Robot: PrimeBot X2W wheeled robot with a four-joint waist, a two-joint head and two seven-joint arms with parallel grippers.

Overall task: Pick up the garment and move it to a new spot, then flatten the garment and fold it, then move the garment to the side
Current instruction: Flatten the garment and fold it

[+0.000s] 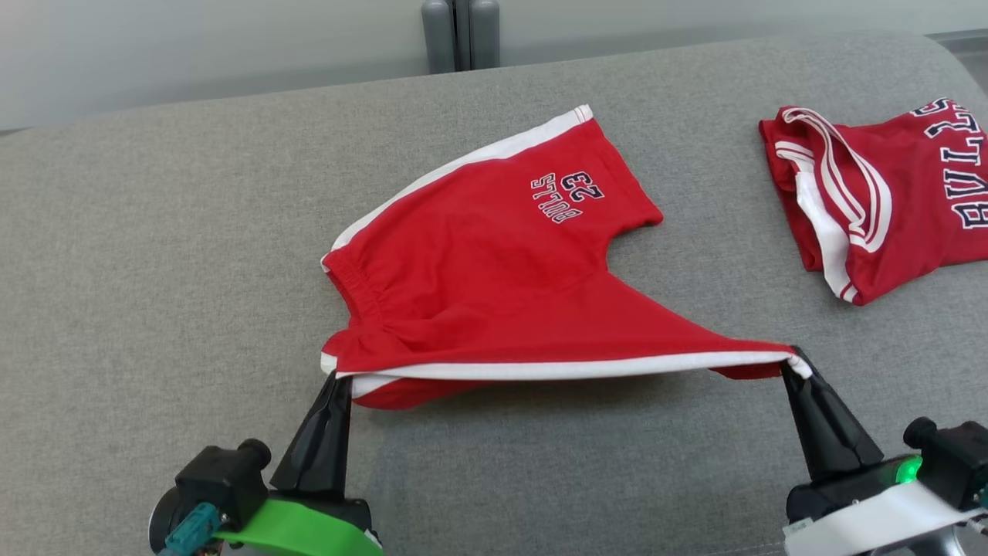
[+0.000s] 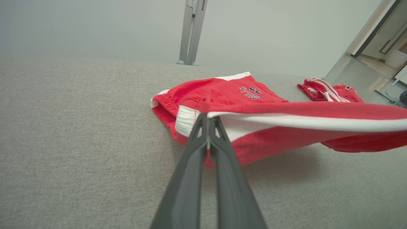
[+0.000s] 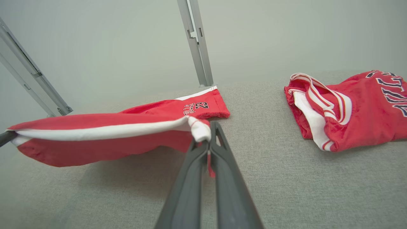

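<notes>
The garment is a pair of red shorts with white side stripes and "BULLS 23" print, spread on the grey surface. Its near white-striped edge is lifted and stretched taut between my two grippers. My left gripper is shut on the waistband corner at the lower left. My right gripper is shut on the leg-hem corner at the lower right. The far half of the garment still rests on the surface.
A second red garment, a folded jersey with white trim and "BULLS" lettering, lies at the far right. The grey padded surface stretches wide to the left. Metal posts stand behind its far edge.
</notes>
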